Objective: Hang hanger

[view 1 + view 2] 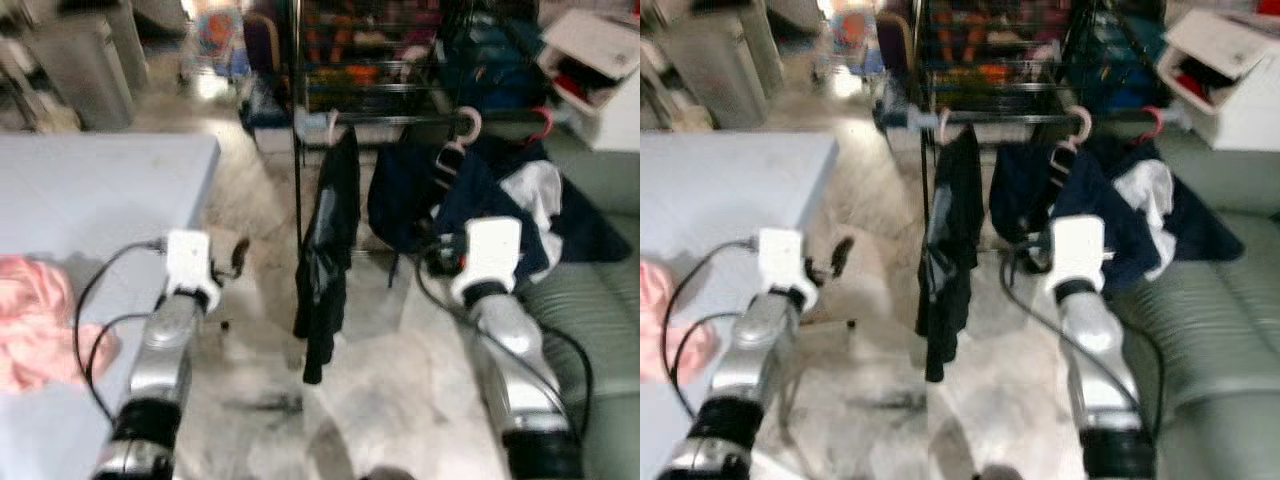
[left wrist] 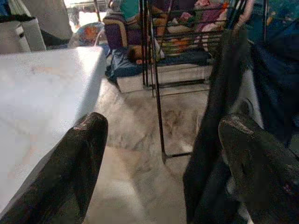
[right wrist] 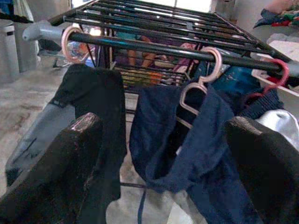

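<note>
Left eye view: a blurred room with a black rack [image 1: 300, 130] on a pale floor. A black garment [image 1: 325, 250] hangs from the rack's bar; beside it a navy garment [image 1: 420, 200] hangs on a pink hanger [image 1: 462, 128]. A red hanger [image 1: 543, 122] holds white cloth further right. The left gripper [image 1: 238, 256] hovers by a grey table [image 1: 100, 190] with pink cloth [image 1: 35, 320] on it. The right arm [image 1: 490, 270] reaches toward the navy garment.

Left wrist view: the gripper's two fingers [image 2: 70, 172] are spread wide, holding nothing, above the floor.

Right wrist view: the right gripper [image 3: 163, 163] is wide open and empty, facing the navy garment. The pink hanger's hook sits over the bar [image 3: 154, 46].
</note>
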